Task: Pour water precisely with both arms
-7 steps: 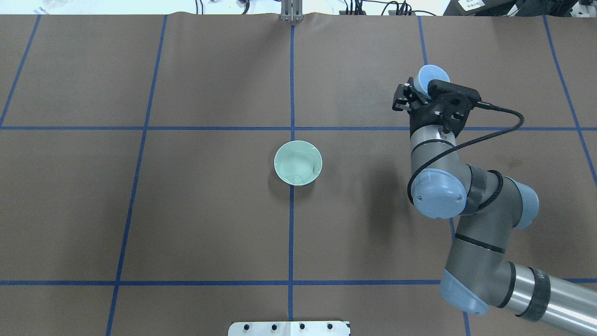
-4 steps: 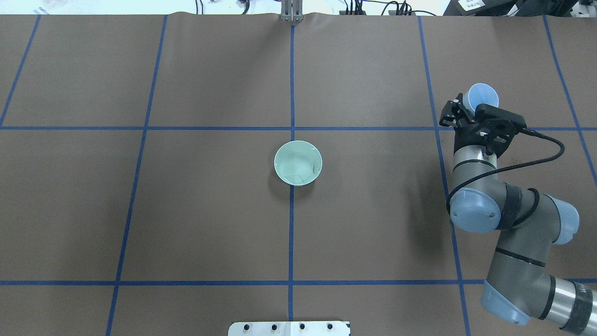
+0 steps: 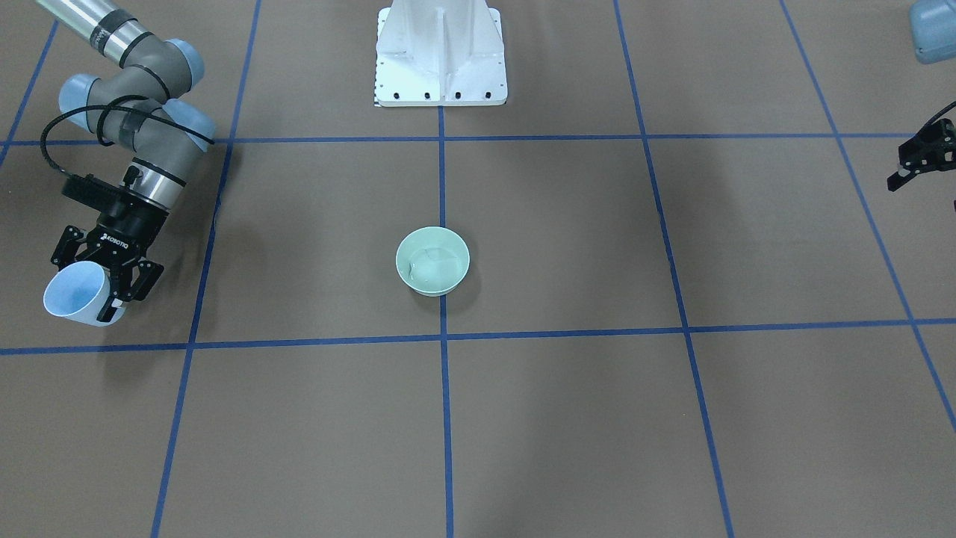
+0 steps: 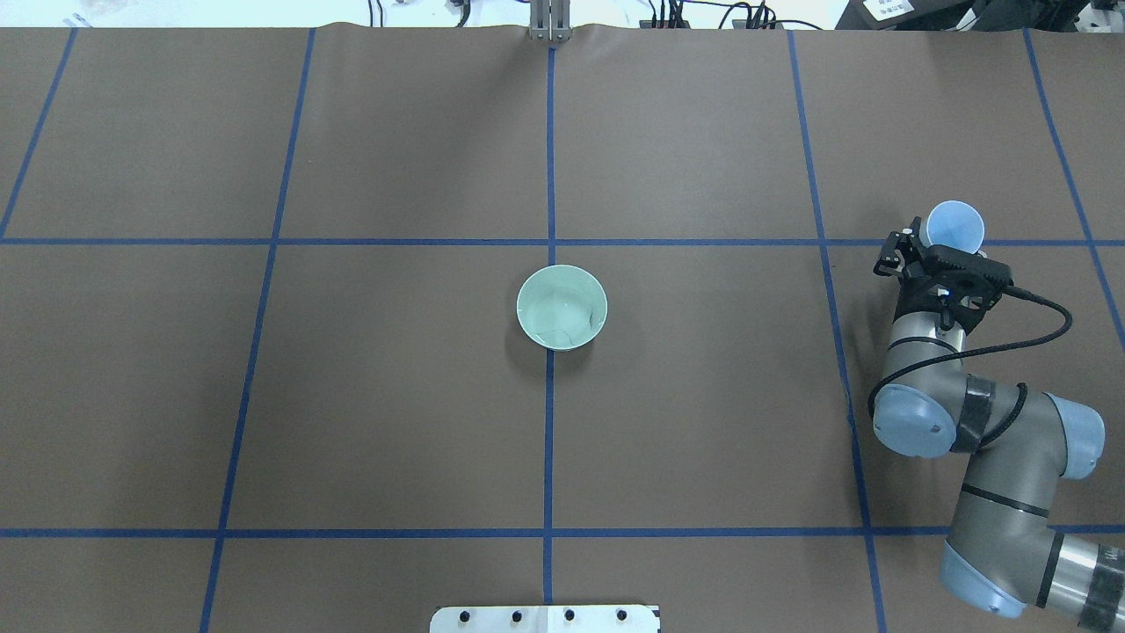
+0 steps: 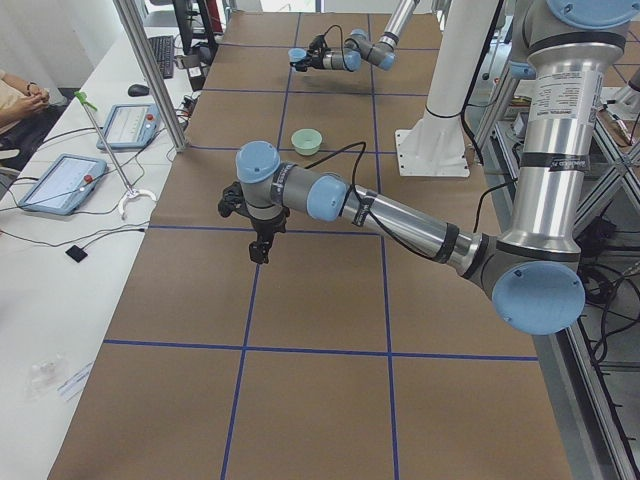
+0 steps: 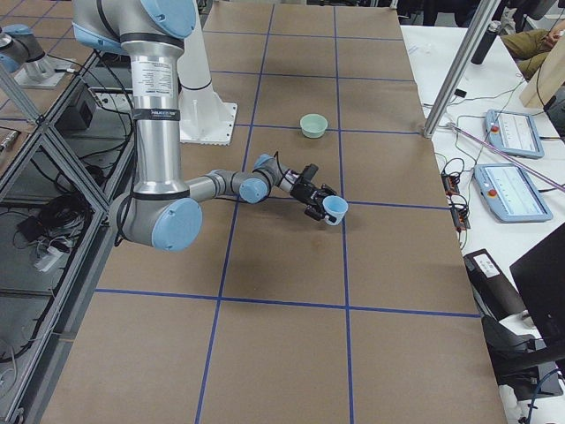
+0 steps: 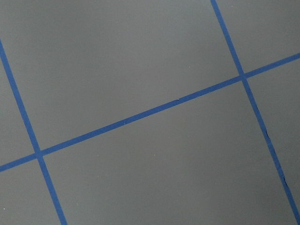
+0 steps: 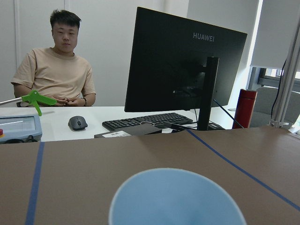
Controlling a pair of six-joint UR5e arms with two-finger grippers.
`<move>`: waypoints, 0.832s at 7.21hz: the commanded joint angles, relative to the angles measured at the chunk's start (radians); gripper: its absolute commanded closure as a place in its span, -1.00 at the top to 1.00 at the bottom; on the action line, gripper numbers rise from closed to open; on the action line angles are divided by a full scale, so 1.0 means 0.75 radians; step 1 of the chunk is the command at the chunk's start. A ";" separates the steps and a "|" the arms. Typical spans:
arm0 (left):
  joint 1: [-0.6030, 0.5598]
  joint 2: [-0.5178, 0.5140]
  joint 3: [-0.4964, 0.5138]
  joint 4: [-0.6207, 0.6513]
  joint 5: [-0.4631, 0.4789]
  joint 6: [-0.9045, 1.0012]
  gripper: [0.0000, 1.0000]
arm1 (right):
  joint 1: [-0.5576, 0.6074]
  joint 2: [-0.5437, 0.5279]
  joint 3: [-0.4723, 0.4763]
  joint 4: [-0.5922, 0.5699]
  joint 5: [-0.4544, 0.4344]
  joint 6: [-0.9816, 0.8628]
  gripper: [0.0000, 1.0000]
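Exterior front-facing view: jaws of the right gripper (image 3: 101, 273) clamp around a tilted light-blue cup (image 3: 73, 300); the left gripper (image 3: 920, 158) shows too little to tell.

Desk (image 4: 395, 413): we see a brown cover, crossed by blue tape (image 4: 549, 158) in a grid.
Pedestal (image 3: 441, 52): white, bolted down on the desk's centre line.
Man (image 8: 54, 70): seated beyond the desk, beige T-shirt, hands together.
Monitor (image 8: 183, 65): black, with a keyboard (image 8: 147, 121) at its foot and a mouse (image 8: 77, 123) beside that.
Bottle (image 8: 244, 108): red, upright, just right of the monitor's stand.
Pendants (image 6: 501, 190): we count two on the white side table.
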 commanded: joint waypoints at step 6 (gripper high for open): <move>0.001 -0.002 0.007 0.000 0.001 0.000 1.00 | -0.026 0.000 -0.058 0.002 0.004 0.066 0.99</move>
